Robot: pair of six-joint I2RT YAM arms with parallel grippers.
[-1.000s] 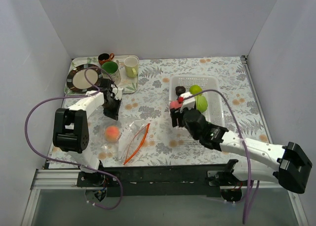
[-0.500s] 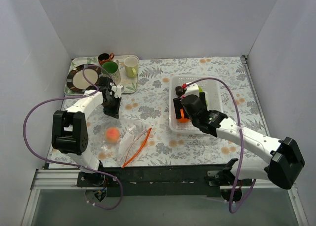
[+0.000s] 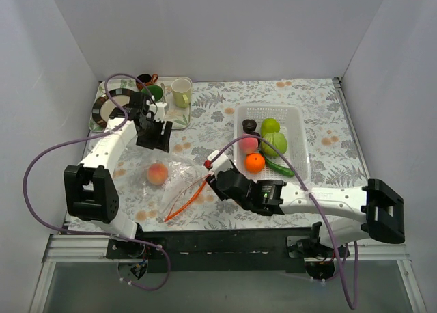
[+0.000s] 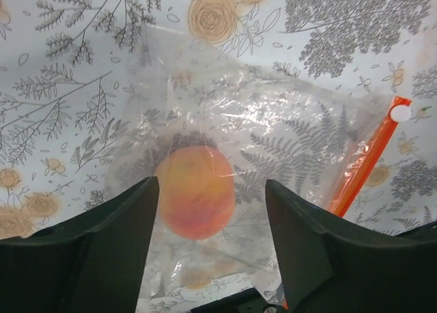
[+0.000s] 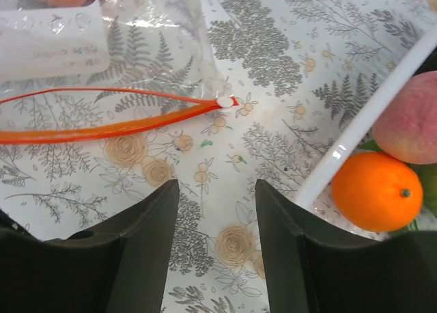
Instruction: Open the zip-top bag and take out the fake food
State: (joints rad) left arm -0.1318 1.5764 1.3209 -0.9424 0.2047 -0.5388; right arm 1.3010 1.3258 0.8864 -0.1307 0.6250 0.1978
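Observation:
The clear zip-top bag (image 3: 176,181) lies flat left of centre, and its orange-red zip strip (image 3: 183,198) gapes apart. Inside it sits one peach-coloured fake fruit (image 3: 158,173). My left gripper (image 3: 154,137) hangs above the bag's far edge, open; in its wrist view the bagged fruit (image 4: 196,200) lies below and between the fingers, with the strip (image 4: 365,164) to the right. My right gripper (image 3: 214,181) is open just right of the strip's slider end (image 5: 224,102), over bare tablecloth. More fake food lies in the white basket (image 3: 297,118): an orange (image 3: 255,162), a pink peach (image 3: 247,145), green fruits (image 3: 276,143).
A tray at the back left carries a green mug (image 3: 153,93), a cream mug (image 3: 181,91) and a striped plate (image 3: 108,109). The basket's rim (image 5: 369,121) runs close to the right gripper's right side. White walls enclose the table on three sides.
The right gripper left the basket, where the orange now lies, and swung left to the bag's mouth. The left gripper opened and lifted off the bag's far edge.

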